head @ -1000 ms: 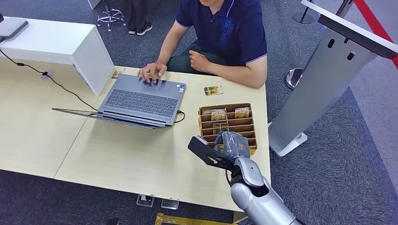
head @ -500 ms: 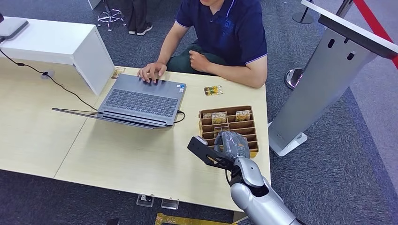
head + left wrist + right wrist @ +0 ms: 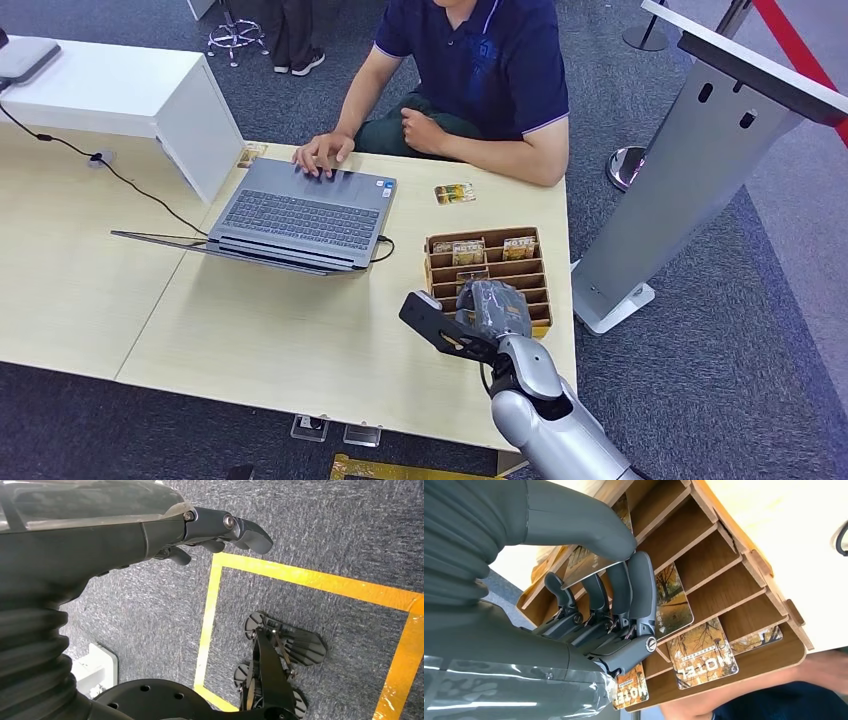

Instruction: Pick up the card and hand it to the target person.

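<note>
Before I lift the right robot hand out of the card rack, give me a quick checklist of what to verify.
1. Right robot hand pinches a card between thumb and fingers: ok.
2. Card clear of the wooden rack: not ok, it sits in a slot.
3. Neighbouring cards untouched: cannot tell.
4. Target person seated across the table: ok.
5. Person's hand ready to receive: not ok.
6. Left robot hand out of the way: ok.

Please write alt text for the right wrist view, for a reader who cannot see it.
The robot's right hand pinches a card between thumb and fingers at a slotted wooden card rack. More autumn-print hotel cards stand in the rack's slots, on a pale table.
</note>
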Motion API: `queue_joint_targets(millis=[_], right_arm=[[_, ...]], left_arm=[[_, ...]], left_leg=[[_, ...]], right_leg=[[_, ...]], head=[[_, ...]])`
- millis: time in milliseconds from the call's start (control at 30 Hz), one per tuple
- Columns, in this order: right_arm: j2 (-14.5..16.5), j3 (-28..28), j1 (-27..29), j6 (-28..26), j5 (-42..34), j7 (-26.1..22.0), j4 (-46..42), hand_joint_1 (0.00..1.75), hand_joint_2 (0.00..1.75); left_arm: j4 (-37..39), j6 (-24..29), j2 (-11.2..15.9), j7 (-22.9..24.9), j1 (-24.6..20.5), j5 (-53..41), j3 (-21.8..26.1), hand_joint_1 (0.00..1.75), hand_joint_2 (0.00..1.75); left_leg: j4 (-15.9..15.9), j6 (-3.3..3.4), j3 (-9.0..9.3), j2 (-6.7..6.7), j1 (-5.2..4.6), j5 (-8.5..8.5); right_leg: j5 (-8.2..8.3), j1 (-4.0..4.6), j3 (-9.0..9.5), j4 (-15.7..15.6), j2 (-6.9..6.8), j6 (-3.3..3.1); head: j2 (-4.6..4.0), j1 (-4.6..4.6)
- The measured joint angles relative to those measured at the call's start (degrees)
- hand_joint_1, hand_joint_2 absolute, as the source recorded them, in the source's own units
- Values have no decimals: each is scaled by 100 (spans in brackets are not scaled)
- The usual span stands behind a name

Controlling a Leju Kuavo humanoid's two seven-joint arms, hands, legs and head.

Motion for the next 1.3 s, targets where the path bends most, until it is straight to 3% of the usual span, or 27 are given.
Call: queue_joint_targets(millis=[300,767,967,1233,1300], right_arm=[[-64,-26,-146,-7,129,38,-331,140,175],[-96,-163,-1319,77,126,121,-893,140,175],[-80,-161,-1825,-72,93,41,-735,140,175],[114,-142,-2423,-703,162,-388,133,140,175],[171,-137,-2501,-807,220,-466,331,70,175]], left_arm=[[0,-1,0,26,11,2,0,0,175],[0,-26,0,38,16,-133,-2,0,175],[0,-26,0,95,11,-226,-4,0,175],[0,-31,-9,103,-21,-253,-7,0,175],[0,-39,-13,87,-19,-252,-7,0,175]], left_leg=[[0,0,-1,1,0,0],[1,-2,-2,1,0,2],[1,-2,-3,0,0,2],[1,-2,-5,-1,0,2],[1,-2,-5,-2,0,2]], right_leg=[[0,0,-1,0,1,0],[1,0,-1,1,1,0],[1,0,-1,1,1,0],[1,0,0,2,-1,-1],[1,0,-1,2,0,-1]], head=[[0,-1],[1,1],[1,2],[1,0],[1,2]])
